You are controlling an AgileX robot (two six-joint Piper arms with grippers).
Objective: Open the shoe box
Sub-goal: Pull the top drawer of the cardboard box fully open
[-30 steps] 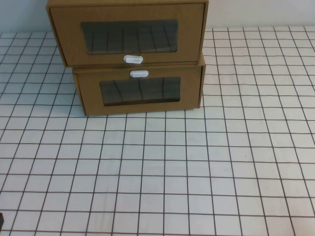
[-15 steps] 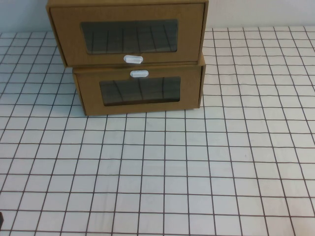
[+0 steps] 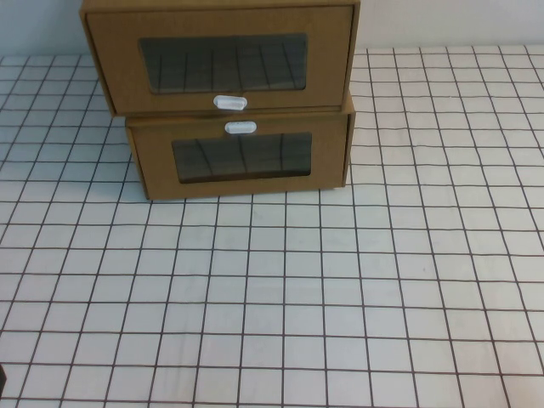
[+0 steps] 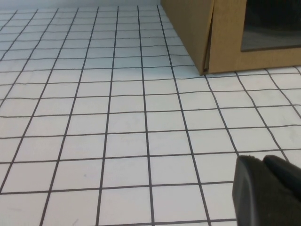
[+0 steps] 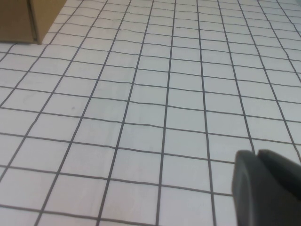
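White black-gridded table (image 3: pixel 357 297), far side: brown cardboard windowed shoe box (image 3: pixel 327 157), drawer shut, twin box (image 3: pixel 327 59) stacked on top. White oval handles (image 3: pixel 240 127) face robot, ready for pulling. Left gripper (image 4: pixel 262 162) and right gripper (image 5: pixel 257 155) low over near table, fingers together, well apart from boxes. Likely parked, pull not begun.

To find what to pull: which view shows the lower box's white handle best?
High view: the handle faces it fully. Wrist views show only corners of the box; left gripper and right gripper hover over the table.
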